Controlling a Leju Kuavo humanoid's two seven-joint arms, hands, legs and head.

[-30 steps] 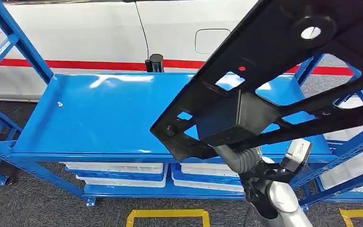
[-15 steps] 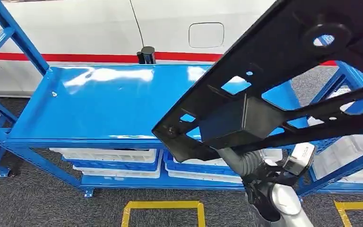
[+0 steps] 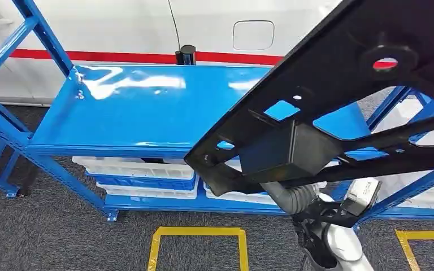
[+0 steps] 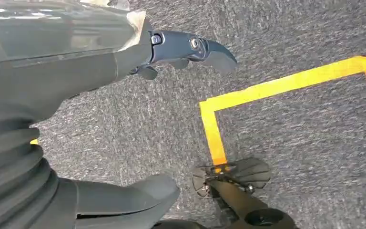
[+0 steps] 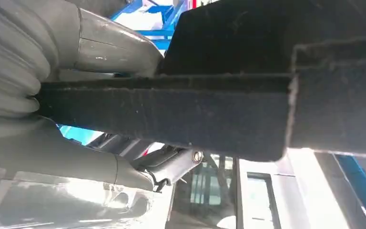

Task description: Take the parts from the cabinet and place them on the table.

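R hand (image 5: pixel 76 95) clamps the black part (image 3: pixel 339 107): in the R wrist view a thick grey thumb lies on one face of the part's dark edge bar and the other fingers wrap the opposite face, so the bar sits pinched between them. In the head view the R arm (image 3: pixel 339 243) comes up from the lower right of the frame, ribbed grey cuff just under the part's boxy block near centre. The part is a big flat black frame w/ cut-outs and a round hole, held up in the air, tilted, running from centre to the upper right corner and covering much of the right half.

L hand (image 4: pixel 124 57) hangs low over the floor; in the L wrist view thumb and dark fingers are spread apart w/ nothing between them.

Behind and below the part, the blue table (image 3: pixel 135 113) fills the centre-left of the head view, glossy top w/ light glare. White bins (image 3: pixel 141 169) sit on its lower shelf. Blue rack posts (image 3: pixel 39 34) at upper left. Dark grey carpet (image 3: pixel 51 237) w/ yellow tape outline (image 3: pixel 198 232) along the bottom. White wall w/ red stripe (image 3: pixel 118 56) across the top
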